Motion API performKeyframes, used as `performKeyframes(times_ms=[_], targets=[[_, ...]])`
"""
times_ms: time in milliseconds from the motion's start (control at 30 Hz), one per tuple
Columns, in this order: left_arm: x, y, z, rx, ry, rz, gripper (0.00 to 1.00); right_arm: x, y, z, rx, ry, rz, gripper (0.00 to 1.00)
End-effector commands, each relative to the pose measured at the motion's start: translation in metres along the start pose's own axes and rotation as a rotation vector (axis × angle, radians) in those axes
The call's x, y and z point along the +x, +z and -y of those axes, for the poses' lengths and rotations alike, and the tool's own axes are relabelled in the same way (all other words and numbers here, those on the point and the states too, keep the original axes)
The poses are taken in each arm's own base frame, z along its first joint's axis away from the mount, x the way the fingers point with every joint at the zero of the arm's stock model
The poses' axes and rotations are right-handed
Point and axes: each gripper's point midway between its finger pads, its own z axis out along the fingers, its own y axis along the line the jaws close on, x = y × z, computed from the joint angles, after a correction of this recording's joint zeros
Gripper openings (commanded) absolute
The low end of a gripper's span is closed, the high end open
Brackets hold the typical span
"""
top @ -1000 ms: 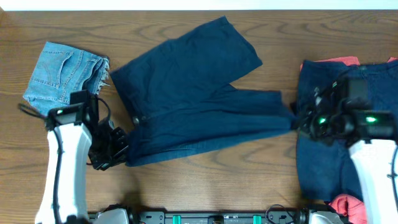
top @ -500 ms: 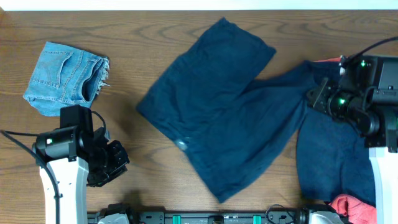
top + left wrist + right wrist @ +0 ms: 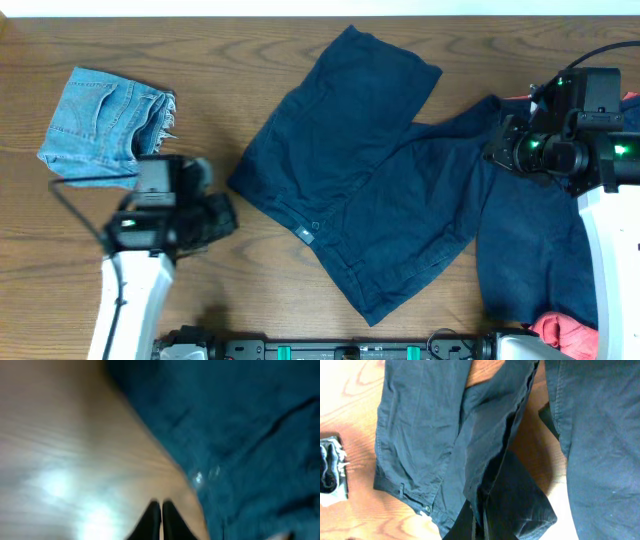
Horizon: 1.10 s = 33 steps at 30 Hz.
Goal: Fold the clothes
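Right gripper [image 3: 479, 525] pinches navy shorts [image 3: 350, 180] leg, cloth ridged ahead of jaws. Left gripper [image 3: 161, 512] closed, empty; waistband [image 3: 200, 480] just ahead-right: grab, pull flat.

Legible text, labels, brands, numbers, signs: 0 entries.

Navy shorts [image 3: 340, 150]: 1 small pale spot at the waistband in the overhead view, too small to tell whether it carries lettering. The left wrist view gives only a blurred glint on the cloth, unreadable.

Denim shorts [image 3: 100, 120]: nothing legible on the side shown.
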Motion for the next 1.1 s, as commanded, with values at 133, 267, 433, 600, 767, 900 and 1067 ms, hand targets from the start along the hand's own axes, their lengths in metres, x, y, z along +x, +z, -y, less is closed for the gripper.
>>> performKeyframes(times_ms=[133,267,433,600,767,900,1067], targets=[[-0.014,0.075,0.007,0.048,0.073,0.045,0.06,0.005,-0.003,0.01,0.068,-0.001,-0.007,0.01],[-0.028,0.111,-0.001,0.033,0.07,0.056,0.06,0.014,-0.001,0.037,0.2,0.011,-0.028,0.01],[-0.028,0.149,-0.032,-0.068,-0.015,0.035,0.06,0.023,0.001,0.061,0.32,0.015,-0.05,0.01],[-0.066,0.148,-0.045,-0.09,-0.067,0.138,0.06,0.036,0.011,0.063,0.303,0.011,-0.106,0.01],[-0.112,0.131,-0.063,-0.151,-0.097,0.269,0.06,0.06,0.023,0.047,0.2,-0.009,-0.208,0.01],[-0.158,0.114,-0.058,-0.133,-0.084,0.366,0.06,0.087,0.037,0.041,0.188,0.007,-0.292,0.01],[-0.202,0.093,-0.036,-0.101,-0.04,0.406,0.06,0.12,0.059,0.049,0.243,0.042,-0.358,0.01]])
